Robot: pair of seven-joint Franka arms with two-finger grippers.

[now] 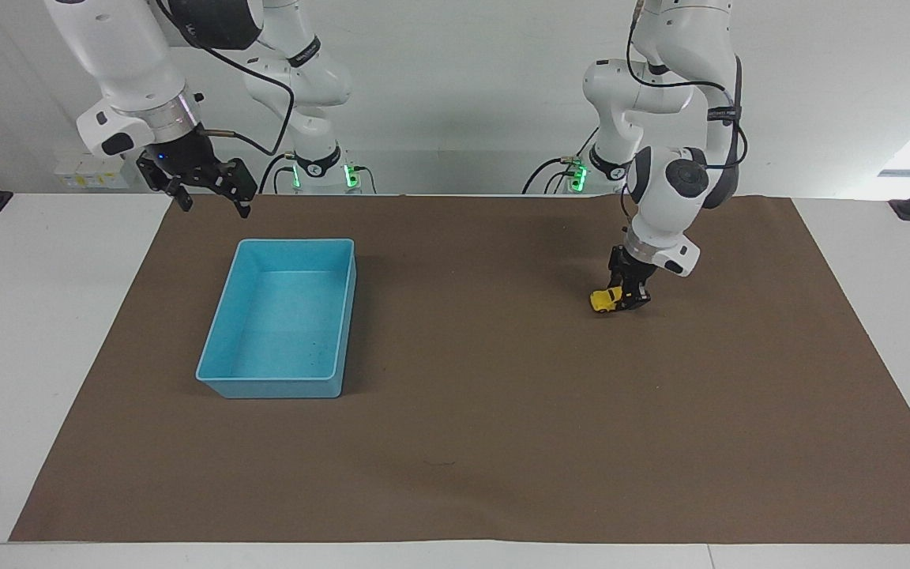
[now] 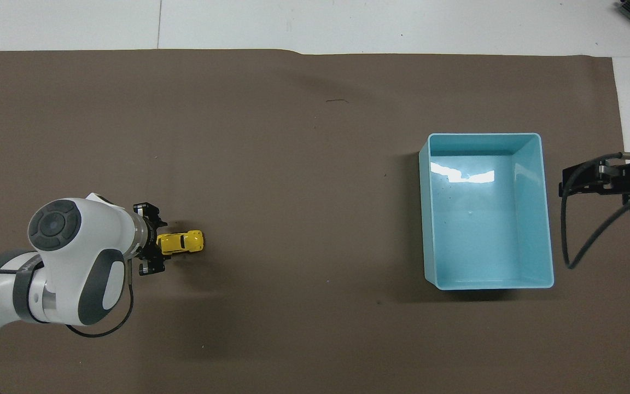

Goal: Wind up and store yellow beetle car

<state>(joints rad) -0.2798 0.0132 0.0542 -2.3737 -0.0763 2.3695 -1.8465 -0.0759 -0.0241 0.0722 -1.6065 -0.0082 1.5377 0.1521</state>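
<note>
While the bin [image 1: 281, 316] sits well apart, the left gripper [image 1: 629, 299], fingers parted, straddles the car's [image 1: 604, 300] rear; the right gripper [image 1: 210, 201] waits open.

A white table [image 1: 44, 332] carries a brown mat [image 1: 502, 442]. The wall [image 1: 463, 95] is plain white, and daylight enters at the left arm's end of the room.

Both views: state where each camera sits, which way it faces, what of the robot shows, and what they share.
Facing view: high across the table, looking at the robots; both arms show in part, left claw at the yellow beetle car, right claw raised near the blue bin.
Overhead view: above the robots' end, looking steeply down; the left arm and the right claw's tip show.
Shared: car, bin, brown mat.
</note>
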